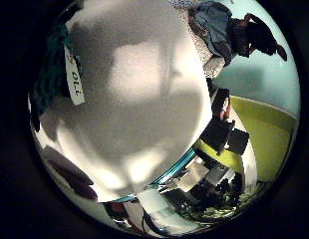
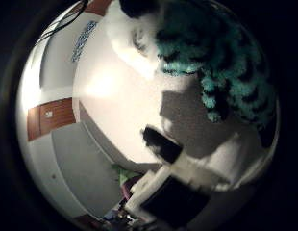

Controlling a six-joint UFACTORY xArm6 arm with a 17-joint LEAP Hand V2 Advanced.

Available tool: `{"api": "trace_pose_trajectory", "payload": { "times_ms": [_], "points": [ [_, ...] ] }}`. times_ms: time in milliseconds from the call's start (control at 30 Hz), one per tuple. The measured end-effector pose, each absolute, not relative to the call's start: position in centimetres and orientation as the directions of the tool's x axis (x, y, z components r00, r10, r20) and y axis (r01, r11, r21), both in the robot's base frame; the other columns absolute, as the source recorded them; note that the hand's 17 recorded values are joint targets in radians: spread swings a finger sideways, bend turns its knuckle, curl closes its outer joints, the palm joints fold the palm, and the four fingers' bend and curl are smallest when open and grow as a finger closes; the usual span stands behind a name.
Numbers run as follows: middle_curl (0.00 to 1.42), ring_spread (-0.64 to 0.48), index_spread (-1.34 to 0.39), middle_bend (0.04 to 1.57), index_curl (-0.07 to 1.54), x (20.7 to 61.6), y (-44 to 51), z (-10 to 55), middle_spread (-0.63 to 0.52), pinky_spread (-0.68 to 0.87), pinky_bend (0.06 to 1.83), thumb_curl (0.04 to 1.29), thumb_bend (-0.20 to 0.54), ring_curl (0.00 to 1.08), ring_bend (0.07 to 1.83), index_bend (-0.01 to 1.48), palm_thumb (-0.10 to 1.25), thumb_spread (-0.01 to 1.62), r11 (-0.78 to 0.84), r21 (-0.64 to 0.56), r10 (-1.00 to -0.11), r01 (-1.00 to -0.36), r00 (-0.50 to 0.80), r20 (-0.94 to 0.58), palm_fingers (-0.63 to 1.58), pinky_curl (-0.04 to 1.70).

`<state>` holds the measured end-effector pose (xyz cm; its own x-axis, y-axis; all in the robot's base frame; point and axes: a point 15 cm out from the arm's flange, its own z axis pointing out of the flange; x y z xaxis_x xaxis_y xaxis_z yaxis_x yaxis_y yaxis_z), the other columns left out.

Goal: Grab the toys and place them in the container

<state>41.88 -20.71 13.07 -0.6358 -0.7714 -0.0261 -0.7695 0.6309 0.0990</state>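
The white tabletop fills much of both palm views, with the teal plush toy at one side, apart from the hand (image 2: 173,192); its fingers are over the table, not around the toy; a yellow-green surface (image 1: 269,134) shows beyond; no container is clearly identifiable.

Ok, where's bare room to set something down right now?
Open at the palm: bare white tabletop fills much of both views. There is a wide bare patch on it beside the teal plush toy.
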Motion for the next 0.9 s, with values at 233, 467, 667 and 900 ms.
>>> {"api": "trace_pose_trajectory", "payload": {
  "times_ms": [233, 467, 667, 900],
  "points": [
    [0.75, -0.29, -0.44, 0.9, 0.54, 42.4, -21.7, 14.2, -0.27, -0.32, 0.97, 0.36, 0.005, 0.58, 1.11, 0.61, 0.72, 1.09, 0.605, 0.05, -0.796, -0.795, -0.606, -0.002, 1.23, 0.51],
    [0.89, -0.25, -0.32, 1.21, 0.81, 42.5, -22.7, 17.2, -0.21, -0.25, 1.25, 0.53, 0.011, 0.71, 1.31, 1.06, 1.01, 0.93, 0.579, 0.034, -0.815, -0.815, -0.578, 0.037, 1.14, 0.74],
    [0.91, -0.24, -0.25, 1.29, 0.86, 41.9, -22.4, 21.5, -0.17, -0.2, 1.27, 0.64, -0.014, 0.77, 1.36, 1.14, 1.06, 0.85, 0.553, 0.087, -0.833, -0.829, -0.55, 0.054, 1.06, 0.89],
    [0.9, -0.24, -0.23, 1.32, 0.88, 41.5, -21.4, 29.8, -0.16, -0.18, 1.22, 0.73, -0.016, 0.8, 1.35, 1.15, 1.05, 0.8, 0.522, 0.102, -0.853, -0.847, -0.519, 0.057, 1.05, 1.03]
  ]
}}
